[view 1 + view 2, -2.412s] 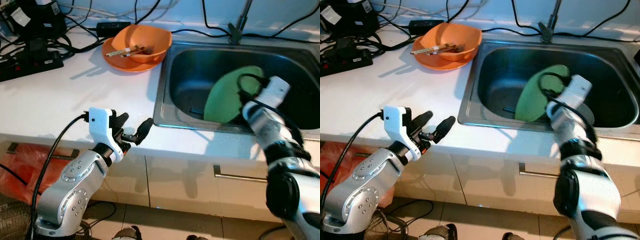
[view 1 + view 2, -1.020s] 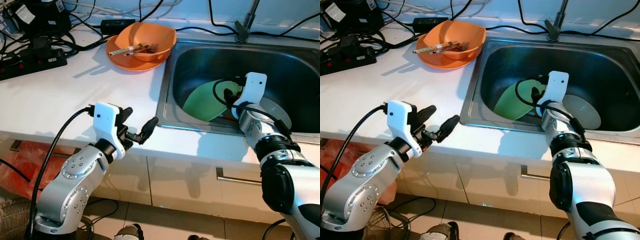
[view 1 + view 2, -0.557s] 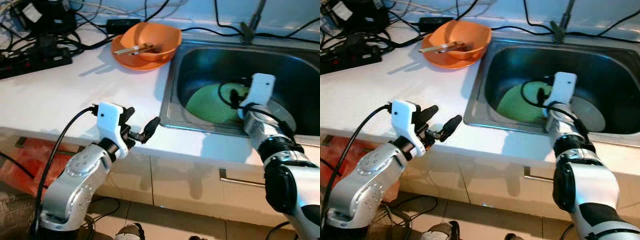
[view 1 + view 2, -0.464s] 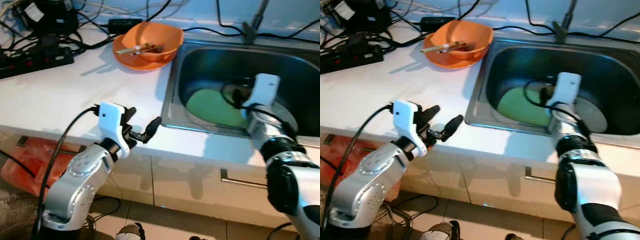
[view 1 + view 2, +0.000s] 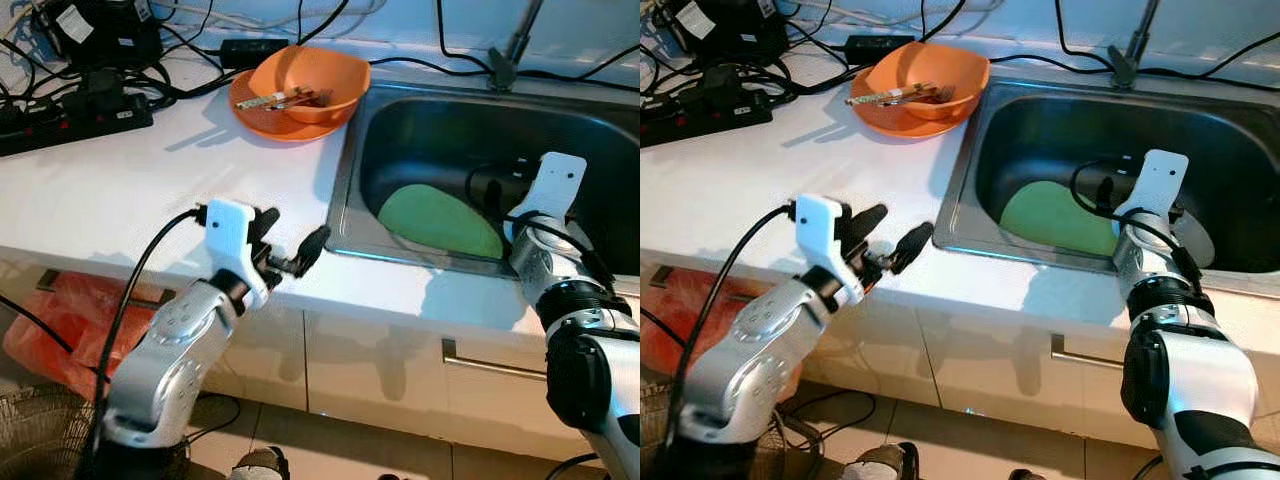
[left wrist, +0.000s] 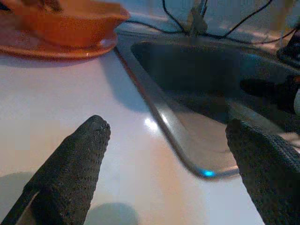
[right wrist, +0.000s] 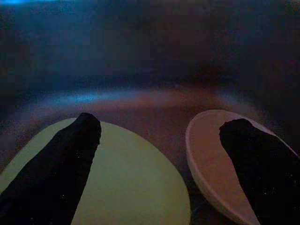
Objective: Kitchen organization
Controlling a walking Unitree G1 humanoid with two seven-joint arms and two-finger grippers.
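- While my left gripper (image 5: 288,252) hovers over the near edge of the white tabletop (image 5: 120,190), its fingers (image 6: 70,164) apart and holding nothing, I judge it the lesser worry; a careless swing toward the sink rim could still knock it against the steel.
- Just beyond it, the sink (image 5: 350,170) drops away from the tabletop, and my right gripper (image 7: 159,154) is down inside the basin, fingers (image 7: 61,159) spread wide and gripping nothing.
- Between and below those fingers lie the task's things: the green plate (image 5: 440,222) resting on the basin floor, and the pale plate (image 7: 211,159) beside it, its rim close to the green one's edge; whether they touch I cannot tell.
- Trouble I expect here: a flat plate on steel gives the fingers no lip to catch, so a closing pinch may skate off the rim, or nip both plates at once.
- Dim light in the right wrist view makes depth hard to read, so I could drive a fingertip into the basin floor.
- Farther back on the tabletop, the orange bowl (image 5: 306,84) sits on an orange plate (image 5: 250,112) with utensils (image 5: 275,98) lying in it; these could spill if the stack is bumped.
- Farthest, a tangle of black cables (image 5: 100,85) and a power strip (image 5: 60,118) lie near the sink, and dripping dishes carried that way would be a hazard.
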